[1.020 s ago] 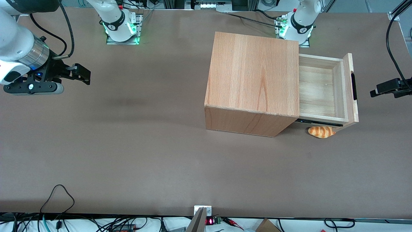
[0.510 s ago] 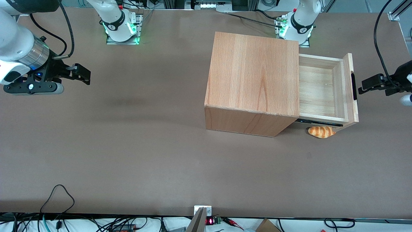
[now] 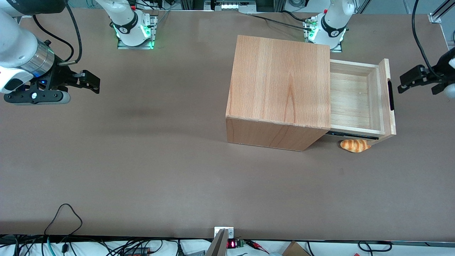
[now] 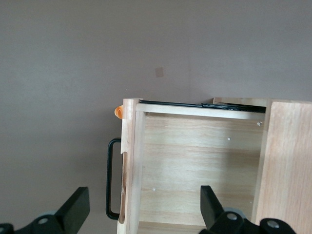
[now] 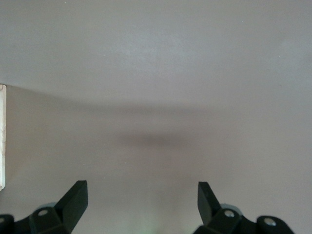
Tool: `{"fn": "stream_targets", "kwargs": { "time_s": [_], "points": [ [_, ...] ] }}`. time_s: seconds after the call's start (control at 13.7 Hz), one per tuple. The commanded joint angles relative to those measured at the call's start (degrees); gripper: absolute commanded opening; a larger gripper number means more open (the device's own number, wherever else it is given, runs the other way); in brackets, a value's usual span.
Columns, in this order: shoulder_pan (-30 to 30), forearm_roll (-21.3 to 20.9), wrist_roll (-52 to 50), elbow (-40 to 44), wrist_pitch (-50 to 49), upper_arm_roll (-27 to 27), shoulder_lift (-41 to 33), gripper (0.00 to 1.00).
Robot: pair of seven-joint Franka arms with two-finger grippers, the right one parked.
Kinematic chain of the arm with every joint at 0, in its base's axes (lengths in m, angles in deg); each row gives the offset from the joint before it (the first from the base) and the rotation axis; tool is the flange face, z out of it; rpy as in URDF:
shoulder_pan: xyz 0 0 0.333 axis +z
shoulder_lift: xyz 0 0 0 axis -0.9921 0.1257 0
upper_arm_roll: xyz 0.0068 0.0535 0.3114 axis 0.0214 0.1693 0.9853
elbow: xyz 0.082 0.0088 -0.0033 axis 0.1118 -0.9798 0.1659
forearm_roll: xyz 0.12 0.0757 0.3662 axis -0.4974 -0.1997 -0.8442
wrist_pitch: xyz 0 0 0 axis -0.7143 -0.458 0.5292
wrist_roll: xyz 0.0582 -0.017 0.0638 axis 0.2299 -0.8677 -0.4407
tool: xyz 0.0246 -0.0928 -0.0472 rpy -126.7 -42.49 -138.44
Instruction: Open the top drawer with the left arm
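The top drawer (image 3: pixel 356 97) stands pulled out, its pale plank interior bare, while the left arm's gripper (image 3: pixel 408 81) hovers above its handle (image 3: pixel 391 95), fingers spread wide.

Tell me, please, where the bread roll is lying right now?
In the front view, the bread roll lies on the table beneath the open drawer's near corner, beside the cabinet.

1. A broad, flat table with a matte brown-grey top (image 3: pixel 142 170) fills most of the front view.
2. A big light-wood cabinet box (image 3: pixel 280 89) stands on it, right of centre.
3. A small golden-brown striped bread roll (image 3: pixel 354 145) lies on the tabletop just below the cabinet's lower right corner.
4. The left arm's black gripper (image 3: pixel 417 79) hangs at the right edge, fingers spread.
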Motion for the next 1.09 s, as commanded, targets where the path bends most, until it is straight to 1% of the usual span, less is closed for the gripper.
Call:
{"fn": "stream_targets", "kwargs": {
  "time_s": [0.0, 0.15, 0.44, 0.66, 1.02],
  "points": [
    [-2.96, -1.83, -0.81, -4.89, 1.9, 2.62, -4.05, 1.0],
    [-2.44, -1.83, -0.81, -7.18, 2.96, 2.53, -5.73, 1.0],
    [-0.15, -1.83, -0.81, -7.98, 3.06, 0.95, -6.17, 1.0],
    [1.6, -1.57, -0.99, -7.9, 3.06, -0.63, -6.17, 1.0],
    [1.69, -1.04, -1.87, -7.02, 2.62, -0.81, -5.65, 1.0]
  ]
}}
